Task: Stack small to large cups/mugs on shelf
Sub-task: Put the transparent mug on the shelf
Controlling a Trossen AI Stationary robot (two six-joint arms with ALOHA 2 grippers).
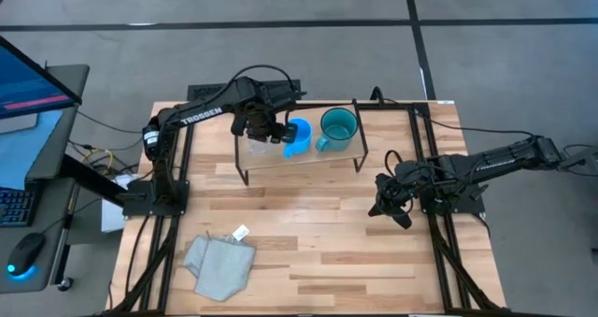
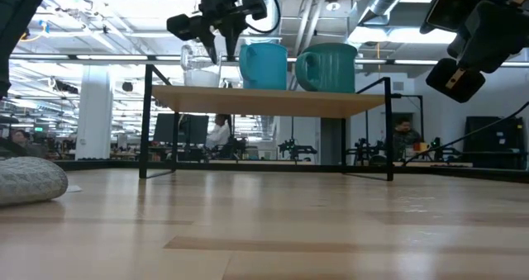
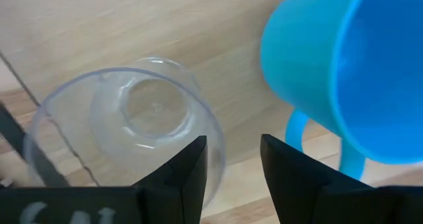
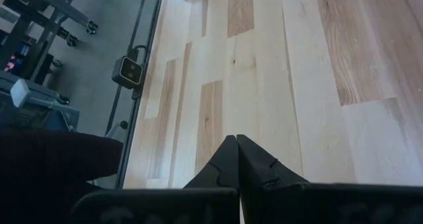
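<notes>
So all three are up on the shelf (image 1: 280, 160) in a row by size: the clear glass cup (image 1: 257, 146) at the left end, the blue mug (image 1: 297, 136) in the middle just beside it, and the teal mug (image 1: 336, 127) on the right. Makes sense for "small to large", it reads as a lineup, not a tower. The left gripper (image 1: 263, 130) is right over the glass cup, and in the left wrist view its fingers (image 3: 192, 164) are spread, one tip over the near rim of the glass (image 3: 125, 138), but not squeezing it. The cup looks to be sitting on the board on its own, so my guess is this is the bit before the grab and the gripper just needs to close on the cup's rim without bumping the blue mug (image 3: 344, 72), which is really close. The right gripper (image 1: 390, 205) is parked over the table (image 1: 355, 261) well off to the side, fingers pinched shut on nothing. Grey cloth (image 1: 220, 266) is down at the front, out of the way.
</notes>
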